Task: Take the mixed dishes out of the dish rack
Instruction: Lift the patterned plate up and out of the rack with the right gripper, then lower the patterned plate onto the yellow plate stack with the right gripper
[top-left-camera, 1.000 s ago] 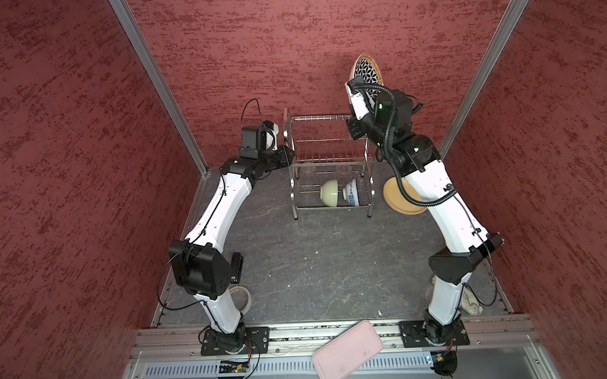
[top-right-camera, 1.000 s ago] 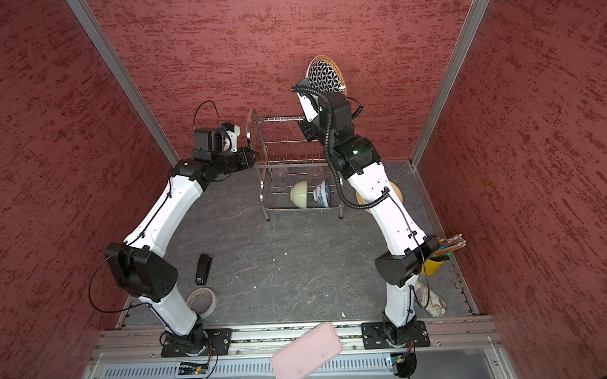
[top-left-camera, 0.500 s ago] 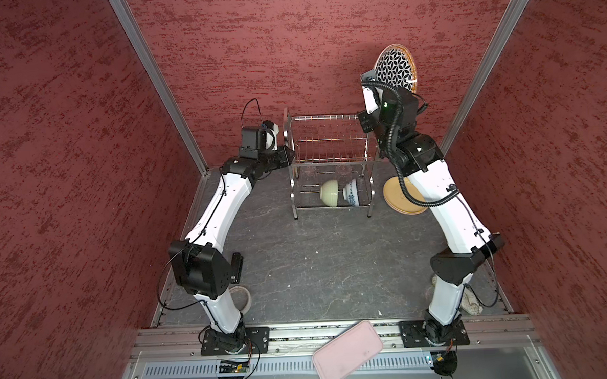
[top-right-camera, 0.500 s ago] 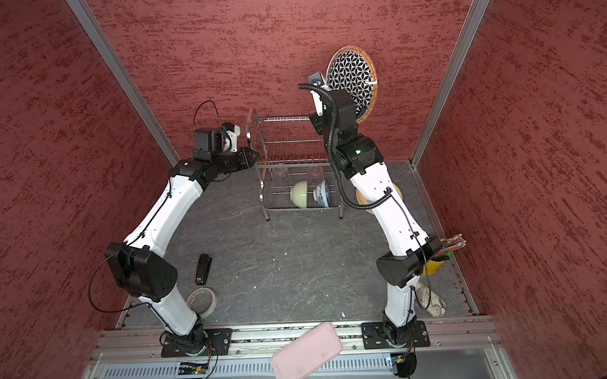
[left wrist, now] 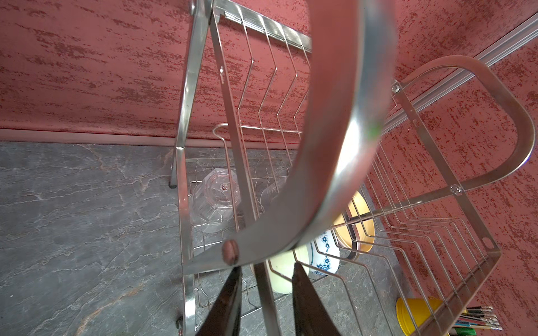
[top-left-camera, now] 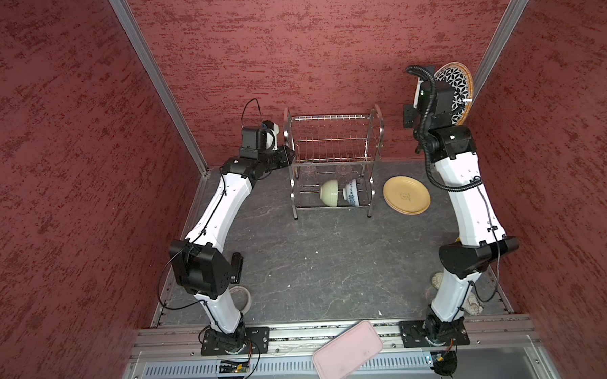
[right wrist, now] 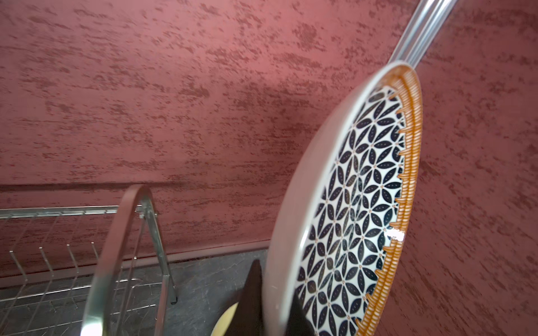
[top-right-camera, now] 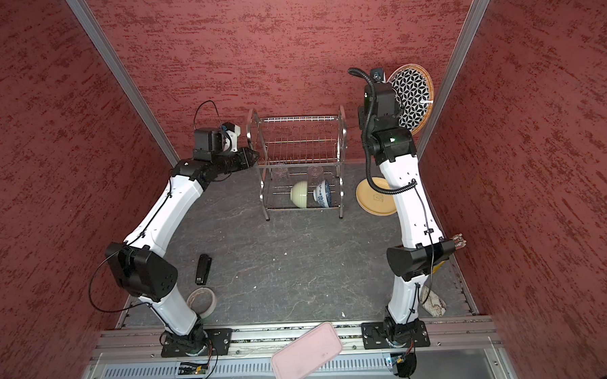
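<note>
While bowls and clear cups sit in the lower tier of the dish rack, centre frame, the left gripper straddles a rack upright, grip unclear; upper right, the right gripper clamps the geometric plate aloft.

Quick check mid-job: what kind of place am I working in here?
Likely a robot test booth, not a real kitchen: textured red walls framed by metal posts, two arms bolted to a rail, and a dish rack staged on a grey slab.
</note>
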Available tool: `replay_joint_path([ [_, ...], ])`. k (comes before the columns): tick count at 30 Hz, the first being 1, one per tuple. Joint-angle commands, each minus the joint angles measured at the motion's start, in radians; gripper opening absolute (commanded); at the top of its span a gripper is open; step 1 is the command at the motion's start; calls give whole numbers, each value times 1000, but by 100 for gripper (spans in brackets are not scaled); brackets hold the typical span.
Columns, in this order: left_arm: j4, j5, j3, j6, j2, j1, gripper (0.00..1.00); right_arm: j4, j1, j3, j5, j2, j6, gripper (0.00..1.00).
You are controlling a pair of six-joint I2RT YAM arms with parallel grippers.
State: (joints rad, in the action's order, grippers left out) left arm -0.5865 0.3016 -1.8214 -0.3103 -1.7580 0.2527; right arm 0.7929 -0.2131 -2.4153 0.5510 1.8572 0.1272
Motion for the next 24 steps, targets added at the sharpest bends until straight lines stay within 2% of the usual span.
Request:
replay_joint_path([
  [1, -115, -48, 29, 21, -56, -7, 30, -1, 8, -29, -23, -10, -70, 0],
  [10, -113, -50, 27, 23, -57, -7, 30, -6, 58, 186, -112, -28, -152, 0],
  [24, -115, -45, 27, 23, -66, -6, 30, -112, 100, 526, -184, -73, -215, 0],
])
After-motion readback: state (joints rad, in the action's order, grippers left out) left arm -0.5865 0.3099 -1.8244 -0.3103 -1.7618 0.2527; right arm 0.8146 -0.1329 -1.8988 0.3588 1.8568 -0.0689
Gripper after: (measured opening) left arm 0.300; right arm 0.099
